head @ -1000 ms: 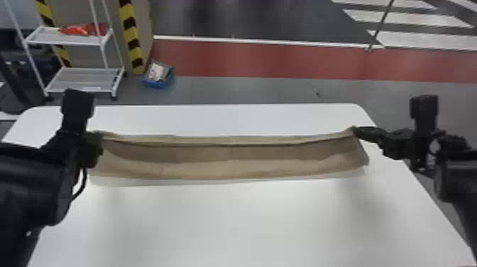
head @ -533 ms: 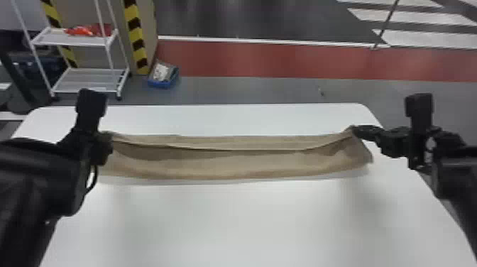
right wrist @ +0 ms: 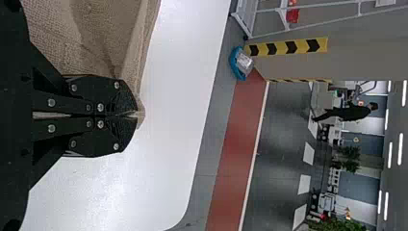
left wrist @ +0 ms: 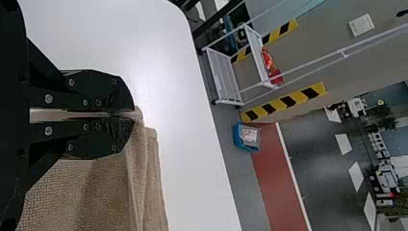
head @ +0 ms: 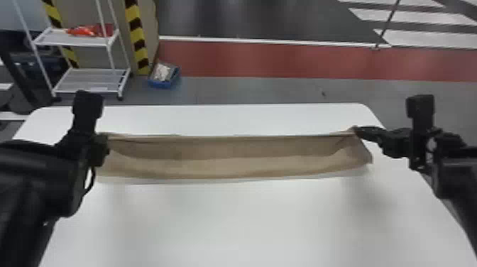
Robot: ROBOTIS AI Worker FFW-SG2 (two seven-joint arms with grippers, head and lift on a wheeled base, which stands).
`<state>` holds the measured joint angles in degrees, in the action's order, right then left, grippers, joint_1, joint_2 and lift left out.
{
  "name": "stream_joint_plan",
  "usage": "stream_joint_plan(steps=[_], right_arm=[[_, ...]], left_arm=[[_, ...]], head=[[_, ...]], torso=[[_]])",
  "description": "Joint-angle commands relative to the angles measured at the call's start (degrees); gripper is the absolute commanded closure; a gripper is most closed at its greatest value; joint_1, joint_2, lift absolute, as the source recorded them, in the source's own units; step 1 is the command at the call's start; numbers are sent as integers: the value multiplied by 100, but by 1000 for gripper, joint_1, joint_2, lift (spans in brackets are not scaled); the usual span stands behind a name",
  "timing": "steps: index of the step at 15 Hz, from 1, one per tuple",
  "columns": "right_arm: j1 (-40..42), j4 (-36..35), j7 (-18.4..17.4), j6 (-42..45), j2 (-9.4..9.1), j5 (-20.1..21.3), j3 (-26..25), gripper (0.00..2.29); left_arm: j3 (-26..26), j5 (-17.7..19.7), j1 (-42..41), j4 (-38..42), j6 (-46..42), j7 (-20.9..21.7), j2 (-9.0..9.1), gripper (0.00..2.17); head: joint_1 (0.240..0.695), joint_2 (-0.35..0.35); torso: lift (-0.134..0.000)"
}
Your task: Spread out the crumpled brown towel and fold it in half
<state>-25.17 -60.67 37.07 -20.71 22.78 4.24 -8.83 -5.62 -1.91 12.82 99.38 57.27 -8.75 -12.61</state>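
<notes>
Brown towel [head: 230, 152] is stretched L–R across desk [head: 248, 220]; far L corner is pinched by L end effector [head: 102, 143], far R corner by R end effector [head: 357, 131].

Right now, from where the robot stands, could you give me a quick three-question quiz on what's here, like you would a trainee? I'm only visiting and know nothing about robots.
1. True or false: the left claw and the right claw both pinch the towel.
2. Where is the blue box? a) on the table; b) on the floor beyond the table; c) on the towel.
3. Fill in: the wide floor strip beyond the table is coloured ____.

Key: 1 true; 2 b; 3 red.
</notes>
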Motion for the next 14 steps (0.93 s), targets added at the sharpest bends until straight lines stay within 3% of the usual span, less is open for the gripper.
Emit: stream_joint_plan(steps=[1, 2, 3, 4, 5, 6, 8, 10, 14], right_arm=[[-85, 266, -16, 229, -1, 16, 39, 1126], [-103, 337, -60, 299, -1, 16, 66, 1126], [-103, 389, -113, 475, -1, 16, 119, 1123], [-103, 425, -157, 527, -10, 7, 154, 1072], [-103, 442, -209, 580, -19, 7, 198, 1011], [-94, 460, -306, 668, -45, -28, 242, 724], [-103, 486, -315, 756, -63, -37, 242, 657], [-67, 477, -341, 1037, -63, -81, 224, 228], [73, 328, -394, 1108, -19, -98, 145, 124]], left_arm=[[-45, -29, 106, -130, -36, -22, 4, 1075], [-71, -38, 141, -209, -176, -74, 13, 1031], [-97, -29, 177, -305, -334, -127, 21, 660], [-115, -20, 229, -393, -352, -127, 21, 512], [-177, -20, 273, -490, -387, -127, 30, 427], [-212, -29, 308, -578, -440, -118, 39, 329], [-220, -38, 317, -657, -563, -110, 39, 110], [-212, -135, 300, -674, -633, -136, 39, 103], [-71, -135, 97, -604, -967, -145, 13, 103]], head=[[695, -84], [695, -85], [695, -85], [695, -85], [695, -84], [695, -84], [695, -83], [695, -81], [691, -75]], torso=[[-125], [-125], [-125], [-125], [-125], [-125], [-125], [-125], [-125]])
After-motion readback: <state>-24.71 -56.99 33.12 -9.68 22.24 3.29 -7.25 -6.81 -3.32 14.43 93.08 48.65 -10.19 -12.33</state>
